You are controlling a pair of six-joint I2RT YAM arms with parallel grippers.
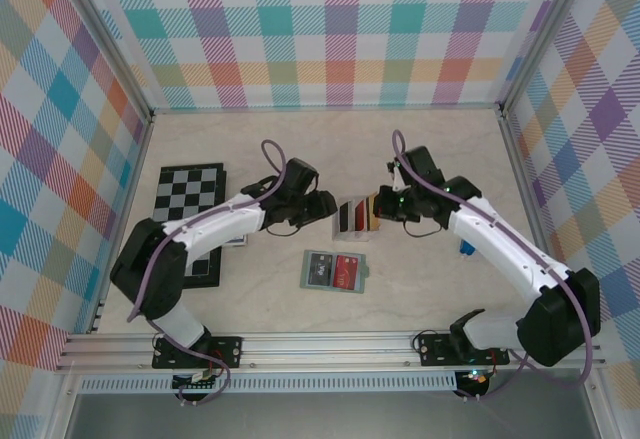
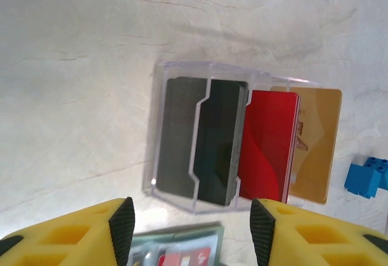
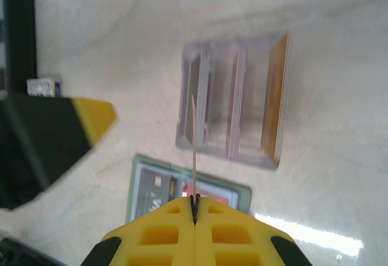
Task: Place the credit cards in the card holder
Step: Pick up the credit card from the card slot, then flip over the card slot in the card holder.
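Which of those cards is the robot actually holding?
The single card seen edge-on, pinched in the right arm's shut jaws; the others sit in the clear tray or lie in the card holder.

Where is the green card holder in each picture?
Top external: card holder lies open at centre, just below the clear tray.
Left wrist: card holder at the bottom edge, below the clear tray.
Right wrist: card holder lower centre, below the clear tray.
Shared landmark: the clear tray.
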